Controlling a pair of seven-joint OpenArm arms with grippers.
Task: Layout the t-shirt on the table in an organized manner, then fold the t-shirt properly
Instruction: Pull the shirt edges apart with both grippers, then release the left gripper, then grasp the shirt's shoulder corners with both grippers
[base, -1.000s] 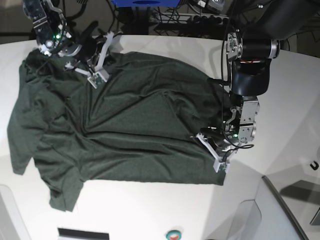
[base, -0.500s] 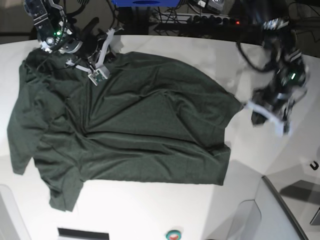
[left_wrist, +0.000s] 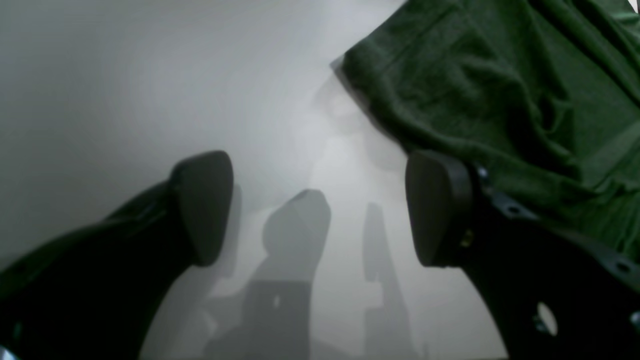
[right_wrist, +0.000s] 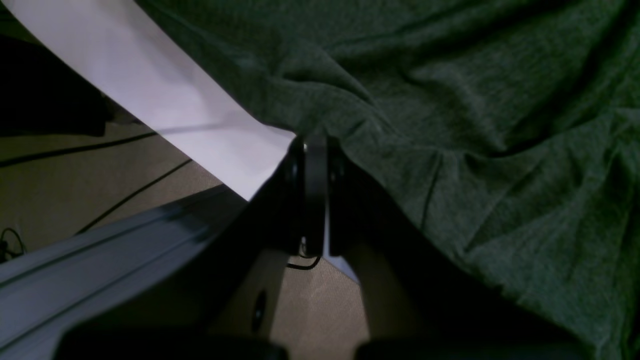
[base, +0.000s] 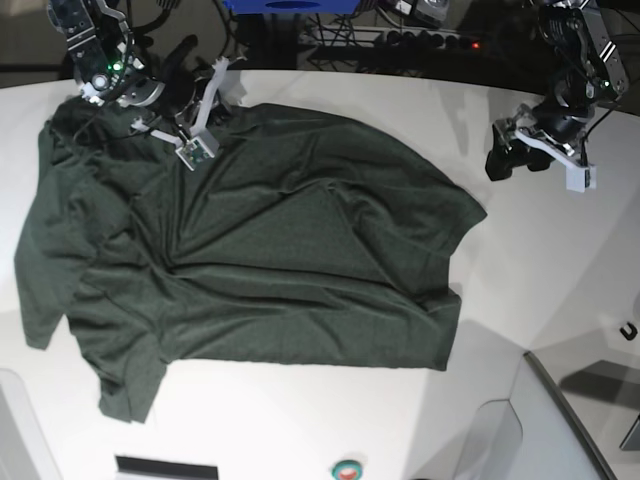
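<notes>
The dark green t-shirt (base: 260, 250) lies spread and wrinkled over the white table (base: 540, 260). Its body reaches toward the right and one sleeve hangs at the front left. My left gripper (base: 515, 158) hovers over bare table beyond the shirt's right edge. In the left wrist view the left gripper (left_wrist: 320, 207) is open with nothing between its dark pads, and a shirt corner (left_wrist: 500, 90) lies beyond the right one. My right gripper (base: 215, 100) is at the shirt's far-left edge. In its wrist view the right gripper (right_wrist: 310, 150) is shut on the t-shirt (right_wrist: 450, 125) there.
The table's far edge (right_wrist: 175, 100) runs just beside the right gripper, with floor and cables below it. A grey raised panel (base: 560, 420) sits at the front right corner. A red and green button (base: 347, 468) is at the front edge.
My left gripper has let go of the shirt's front-right hem corner, opened, and swung up and away to the far right. The right gripper has stayed shut at the far-left edge.
</notes>
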